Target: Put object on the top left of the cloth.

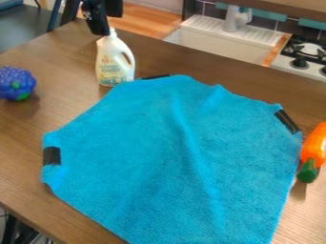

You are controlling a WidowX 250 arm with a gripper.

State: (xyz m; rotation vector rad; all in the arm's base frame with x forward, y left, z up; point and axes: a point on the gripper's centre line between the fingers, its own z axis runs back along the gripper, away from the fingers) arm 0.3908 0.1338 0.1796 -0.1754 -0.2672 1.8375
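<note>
The black gripper (98, 21) hangs at the top edge, left of centre, with its lower end beside the neck of a white toy bottle (113, 62). Whether the two touch is unclear. Upright on the brown table, the bottle has its base at the upper left edge of the blue cloth (172, 162). The cloth lies spread out with soft folds and strips of black tape on its edges; no object rests on its middle.
A blue-purple bumpy toy (16, 83) sits on the table (38, 114) at the far left. An orange toy with a green end (314, 147) lies right of the cloth. Behind the table are a sink (216, 45) and a stove (305, 52).
</note>
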